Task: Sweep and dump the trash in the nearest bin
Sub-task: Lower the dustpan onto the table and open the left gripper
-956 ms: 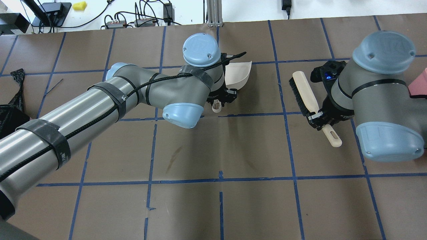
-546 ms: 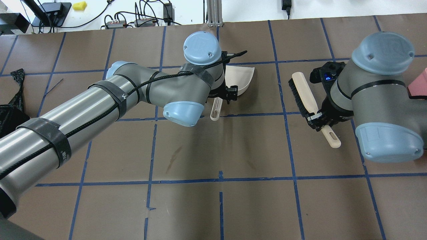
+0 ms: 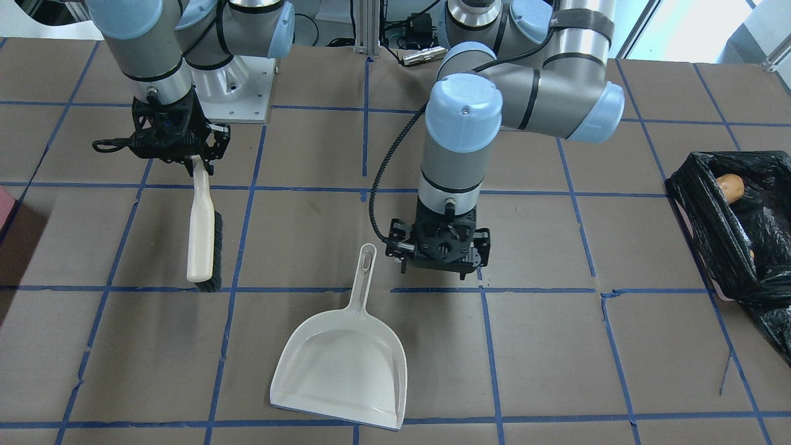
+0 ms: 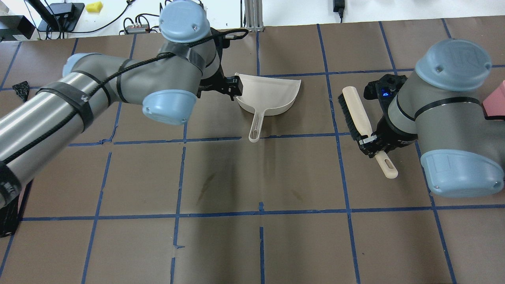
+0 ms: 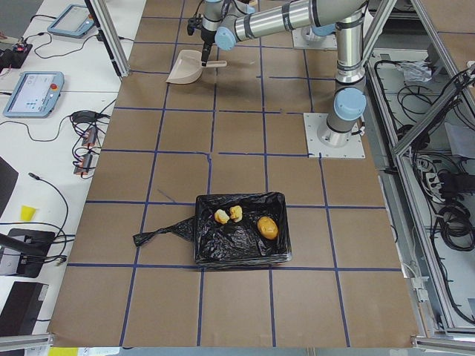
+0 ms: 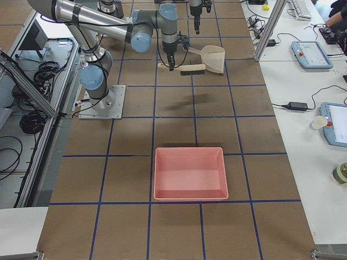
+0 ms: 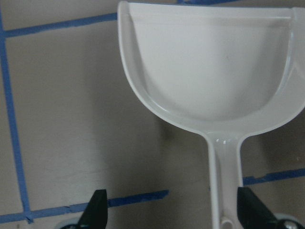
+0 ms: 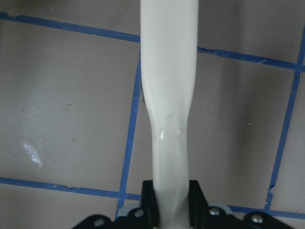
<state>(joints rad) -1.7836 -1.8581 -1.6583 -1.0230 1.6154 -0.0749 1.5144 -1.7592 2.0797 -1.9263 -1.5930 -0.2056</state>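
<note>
The white dustpan (image 4: 272,94) lies flat and empty on the table, and also shows in the front view (image 3: 346,364). My left gripper (image 3: 440,262) is open and empty, raised just beside the dustpan's handle (image 7: 224,181). My right gripper (image 4: 373,142) is shut on the handle of the cream brush (image 4: 357,112) with black bristles, right of the dustpan. The black-bag-lined bin (image 5: 241,237) stands far off on my left. In it lie the tan-orange lump (image 5: 268,227) and two small scraps (image 5: 228,214).
A pinkish-red tray (image 6: 190,173) stands at the table's far right end; its corner shows in the overhead view (image 4: 497,98). The brown table paper (image 4: 260,177) carries a blue tape grid. Cables and boxes lie beyond the back edge.
My left gripper has let go of the dustpan's handle, opened and pulled away to the left. The dustpan now lies flat. The right arm and brush have barely moved.
</note>
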